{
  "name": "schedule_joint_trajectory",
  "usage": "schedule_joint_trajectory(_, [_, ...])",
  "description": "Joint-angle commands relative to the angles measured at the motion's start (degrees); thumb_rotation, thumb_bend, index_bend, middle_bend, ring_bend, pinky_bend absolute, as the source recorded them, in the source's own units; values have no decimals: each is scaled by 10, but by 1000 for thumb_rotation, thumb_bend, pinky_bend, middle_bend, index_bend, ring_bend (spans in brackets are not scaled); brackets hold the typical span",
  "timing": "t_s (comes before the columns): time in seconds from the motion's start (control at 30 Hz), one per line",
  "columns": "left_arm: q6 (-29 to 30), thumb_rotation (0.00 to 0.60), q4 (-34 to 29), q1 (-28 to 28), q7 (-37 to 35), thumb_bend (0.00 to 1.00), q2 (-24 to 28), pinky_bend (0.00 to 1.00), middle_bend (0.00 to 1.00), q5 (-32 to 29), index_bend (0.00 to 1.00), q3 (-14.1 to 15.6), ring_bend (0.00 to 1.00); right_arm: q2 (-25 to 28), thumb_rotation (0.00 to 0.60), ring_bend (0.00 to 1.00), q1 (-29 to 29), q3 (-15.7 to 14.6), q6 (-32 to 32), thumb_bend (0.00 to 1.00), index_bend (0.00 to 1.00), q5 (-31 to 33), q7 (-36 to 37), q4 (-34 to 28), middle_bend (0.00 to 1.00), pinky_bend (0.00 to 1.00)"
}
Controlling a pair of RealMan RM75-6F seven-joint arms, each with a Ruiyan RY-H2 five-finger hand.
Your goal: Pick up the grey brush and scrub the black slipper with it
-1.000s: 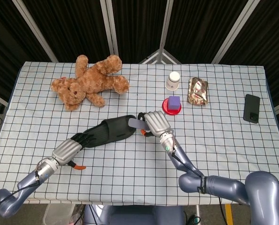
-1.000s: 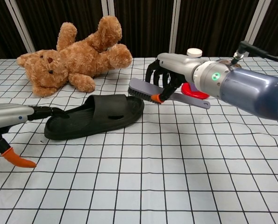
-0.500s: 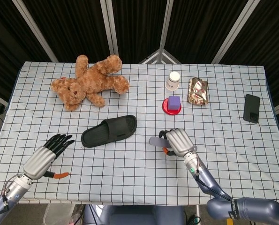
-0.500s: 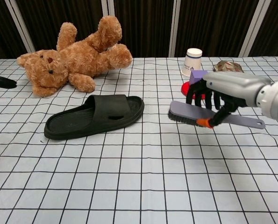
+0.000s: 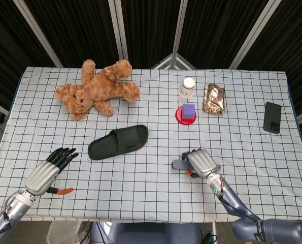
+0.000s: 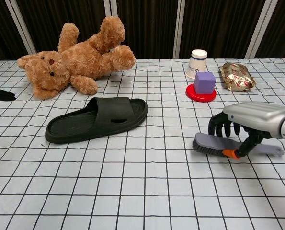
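My right hand (image 6: 247, 125) holds the grey brush (image 6: 228, 146) with fingers curled over its back, bristles down at or just above the checked tablecloth (image 6: 132, 191) — I cannot tell from either view whether the bristles touch the cloth. In the head view the same hand (image 5: 201, 162) sits near the front edge of the table, right of centre, with the brush's end (image 5: 178, 163) showing to its left. The black slipper (image 6: 96, 120) lies sole down, well apart from the brush and to its left; in the head view it (image 5: 118, 142) rests near the middle of the table, nothing touching it. My left hand (image 5: 52, 165) hangs over the near left part of the table with fingers spread and nothing in them, also apart from the slipper. I judge the pick-up step to be done and the scrubbing not in contact at this moment — the brush is away from the shoe. The next move calls for carrying the brush leftward over the slipper, lowering the bristles onto its strap or footbed, and stroking along it; steadying the slipper with the left hand would keep it from sliding. A teddy bear (image 5: 97, 89), paper cup (image 5: 188, 87), purple block on a red disc (image 5: 187, 113), foil packet (image 5: 214, 99) and phone (image 5: 272, 117) lie farther back.
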Motion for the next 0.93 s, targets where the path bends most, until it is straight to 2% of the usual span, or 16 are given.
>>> schedule_joint_trajectory(0.03, [-10,460,3,-3,-2,86,-3,36,0,-3,0,-2,0,3,600,264,2,-2,-13,467,54,9,-12,4,250,323])
schedule_joint_trajectory(0.1, [-15,461,4,-4,-3,86,-3,36,0,-4,0,-3,0,6,600,225,3,-3,-17,468,1,13,-19,2,194,299])
schedule_joint_trajectory(0.33, [-18,459,7,-4,-9,86,-3,36,0,-3,0,-6,0,27,600,143,-1,-1,-7,467,0,17,-43,-29,108,235])
schedule_joint_trajectory(0.5, [-6,461,5,1,-9,86,2,36,0,9,0,-3,0,63,600,65,-23,-11,36,467,0,-6,-54,-87,47,147])
schedule_joint_trajectory(0.6, [8,459,4,7,0,86,6,36,0,18,0,-1,0,106,600,11,-63,-34,104,467,0,-61,-55,-139,10,68])
schedule_joint_trajectory(0.73, [25,458,6,19,25,86,9,36,0,21,0,-1,0,148,600,0,-143,-79,231,468,0,-150,-44,-155,0,0])
schedule_joint_trajectory(0.83, [31,458,4,30,52,86,12,36,0,10,0,-6,0,157,600,0,-230,-102,353,468,0,-190,-2,-116,0,0])
schedule_joint_trajectory(0.93, [29,458,-3,36,75,86,12,36,0,-1,0,-11,0,145,600,0,-288,-102,422,468,0,-195,60,-52,0,0])
